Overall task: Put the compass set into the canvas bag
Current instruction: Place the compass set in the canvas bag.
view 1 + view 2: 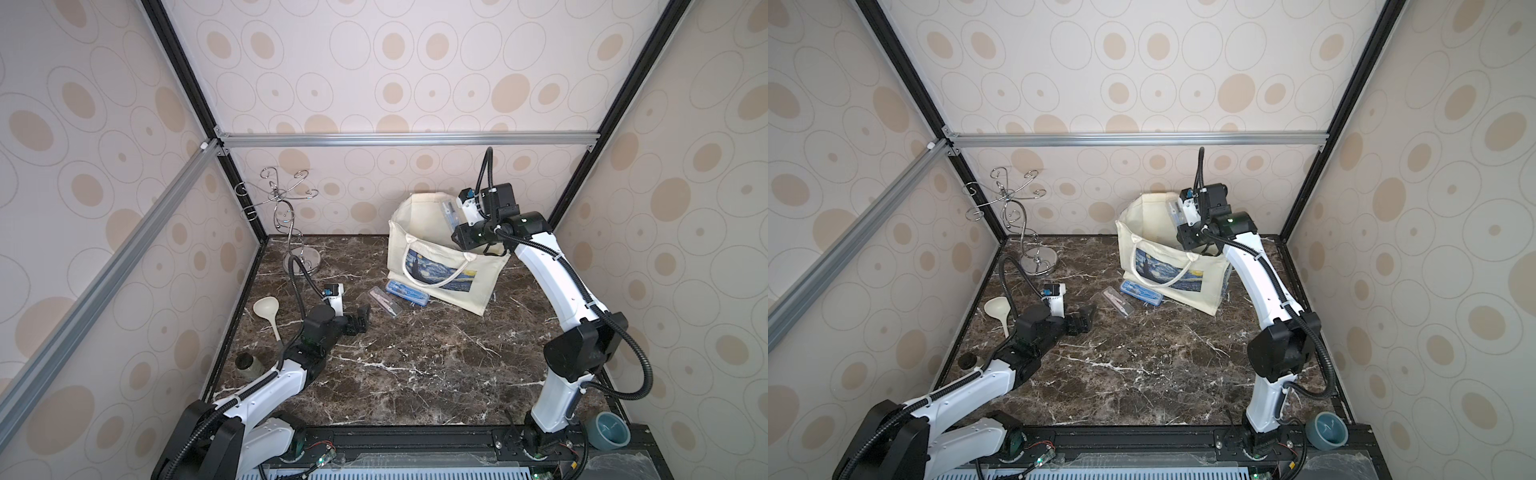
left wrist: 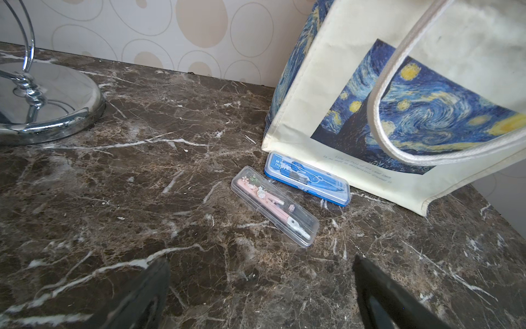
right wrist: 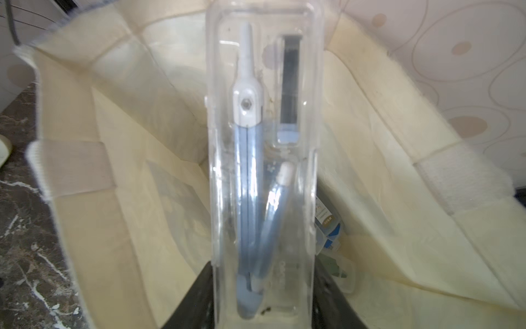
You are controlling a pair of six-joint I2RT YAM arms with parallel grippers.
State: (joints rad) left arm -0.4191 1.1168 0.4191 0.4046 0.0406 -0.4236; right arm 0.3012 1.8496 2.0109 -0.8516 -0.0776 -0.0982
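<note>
Over at the back of the marble table [image 1: 415, 374] the canvas bag [image 1: 400, 245] stands upright and gaping, its starry print facing the front, one rope handle [image 2: 375, 114] drooping over that face. The right gripper [image 3: 260, 302] hangs just above the bag's mouth with its fingers clamped on one end of a clear compass case [image 3: 262, 142]; inside it you can make out a pale blue compass and a little lead holder. The case sticks up and back from the fingers, over the opening, held over the cream lining, not resting on anything I can see. Something labelled lies at the bottom of the bag, mostly hidden behind the case. Two more sets are out on the table: a blue compass case [image 2: 307, 182] lying against the foot of the bag's printed side, and a pink compass case [image 2: 274, 206] just beside it, apart from the bag. The left gripper [image 1: 361, 318] sits low near the pink one, jaws wide apart and holding nothing. Off to the left are a chrome wire stand [image 1: 291, 232], a cream ladle [image 1: 268, 311] and a dark jar [image 1: 249, 363]; a teal bowl [image 1: 611, 432] sits at the front right corner
</note>
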